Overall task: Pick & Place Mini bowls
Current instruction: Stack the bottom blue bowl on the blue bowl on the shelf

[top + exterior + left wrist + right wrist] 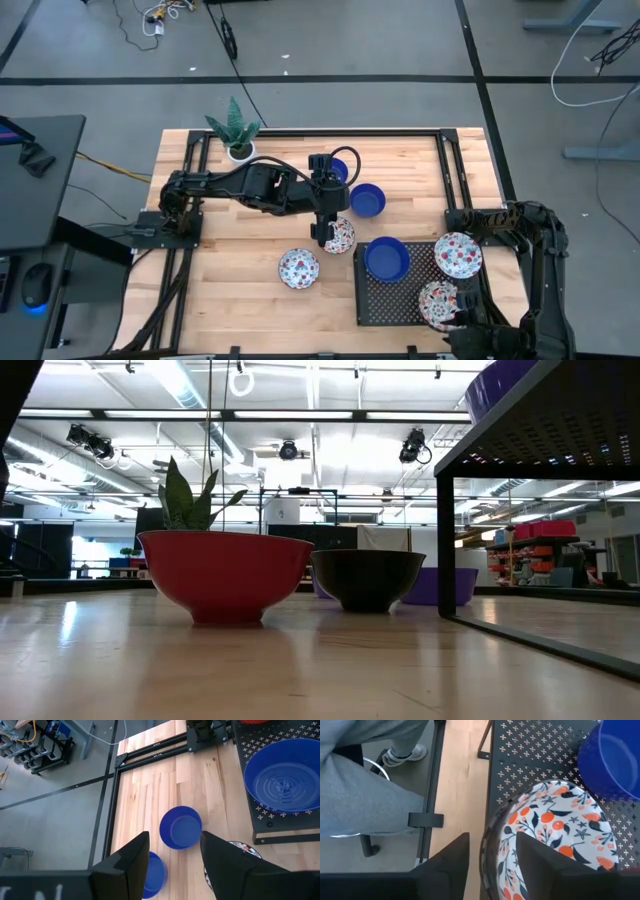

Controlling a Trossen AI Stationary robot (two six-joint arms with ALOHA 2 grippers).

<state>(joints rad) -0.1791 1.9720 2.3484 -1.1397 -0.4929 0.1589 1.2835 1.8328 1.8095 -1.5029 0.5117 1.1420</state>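
Note:
Seven mini bowls show in the high view. Two cobalt blue ones (340, 168) (367, 200) and two floral ones (338, 237) (299, 268) stand on the wood. One blue bowl (386, 258) and two floral bowls (457, 255) (438, 303) sit on the black perforated tray (400, 305). My left gripper (324, 230) (175, 837) is open over the middle of the table, beside a floral bowl whose rim (242, 849) shows by one finger. My right gripper (492, 837) (464, 312) is open, its fingers on either side of the near floral bowl's rim (487, 845) on the tray.
A white pot with a green plant (238, 135) stands near the far edge. The tray is raised on legs (445, 540); in the low view several bowls (225, 575) (367, 578) stand beside it. A person's grey trouser leg (365, 785) shows beyond the table's edge.

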